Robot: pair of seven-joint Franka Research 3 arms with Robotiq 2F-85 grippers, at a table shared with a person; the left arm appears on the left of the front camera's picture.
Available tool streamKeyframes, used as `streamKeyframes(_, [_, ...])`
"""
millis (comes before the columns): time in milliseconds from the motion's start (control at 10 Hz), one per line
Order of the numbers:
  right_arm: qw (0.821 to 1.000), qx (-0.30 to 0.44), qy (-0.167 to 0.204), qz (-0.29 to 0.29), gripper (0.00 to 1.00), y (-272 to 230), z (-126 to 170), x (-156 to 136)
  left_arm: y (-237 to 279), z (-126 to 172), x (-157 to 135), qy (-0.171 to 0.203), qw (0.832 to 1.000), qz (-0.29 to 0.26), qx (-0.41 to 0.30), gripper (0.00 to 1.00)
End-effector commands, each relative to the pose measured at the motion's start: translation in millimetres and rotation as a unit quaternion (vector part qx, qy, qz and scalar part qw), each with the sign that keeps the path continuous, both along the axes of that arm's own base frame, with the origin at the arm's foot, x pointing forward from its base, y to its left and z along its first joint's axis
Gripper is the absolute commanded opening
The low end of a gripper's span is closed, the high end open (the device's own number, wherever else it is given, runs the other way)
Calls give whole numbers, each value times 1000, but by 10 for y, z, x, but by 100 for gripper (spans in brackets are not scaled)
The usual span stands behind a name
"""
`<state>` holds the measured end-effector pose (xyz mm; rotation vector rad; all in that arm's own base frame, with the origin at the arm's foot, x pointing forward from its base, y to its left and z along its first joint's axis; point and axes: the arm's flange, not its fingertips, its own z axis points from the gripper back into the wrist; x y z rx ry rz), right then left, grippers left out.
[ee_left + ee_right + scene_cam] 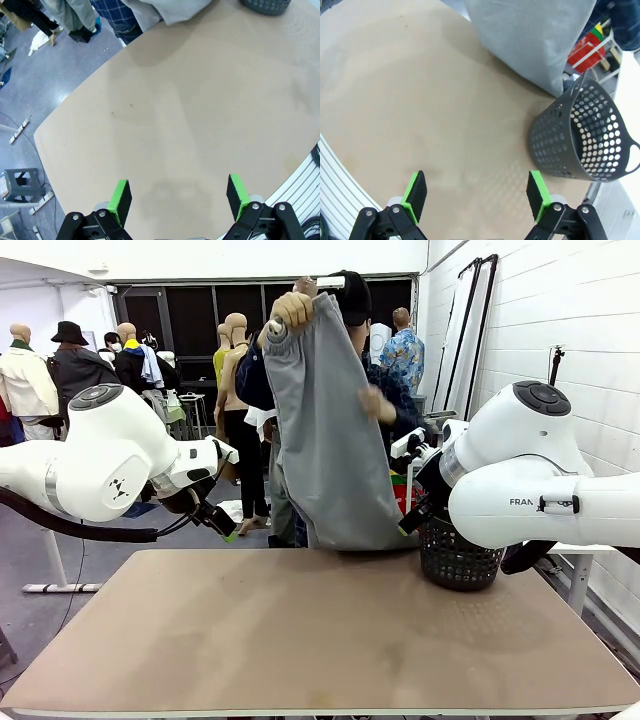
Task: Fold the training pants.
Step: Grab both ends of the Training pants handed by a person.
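Hanging from a person's hand (292,310), training pants (330,430) beside mesh basket (458,562); left claw (179,180) and right claw (477,173) gaping.

Materials rundown: the light grey jersey training pants (325,430) are soft knit cloth, totally matt, hanging in loose smooth folds. The flat beige table top (300,640) looks like smooth matt board or laminate, w/ faint scuffs + a patch of fine dotted texture near the basket. The round black mesh basket (580,135) is hard plastic w/ a slight satin sheen, punched w/ round holes. The white left arm (100,460) and white right arm (530,490) have glossy moulded shells that catch the light. The left gripper (178,197) and right gripper (476,195) are matt black, plastic or metal idk, w/ bright green pads (120,200) that look rubbery and matt.
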<state>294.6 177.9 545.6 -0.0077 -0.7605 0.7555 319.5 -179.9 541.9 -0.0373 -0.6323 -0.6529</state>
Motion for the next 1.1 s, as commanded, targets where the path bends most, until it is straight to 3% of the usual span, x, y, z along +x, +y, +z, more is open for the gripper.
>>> streamKeyframes(0, [1000,-1,-1,0,100,1,-3,2,1,-7,-4,1,1000,-5,3,100])
streamKeyframes(1000, [1000,-1,-1,0,100,1,-3,2,1,-7,-4,1,1000,-5,3,100])
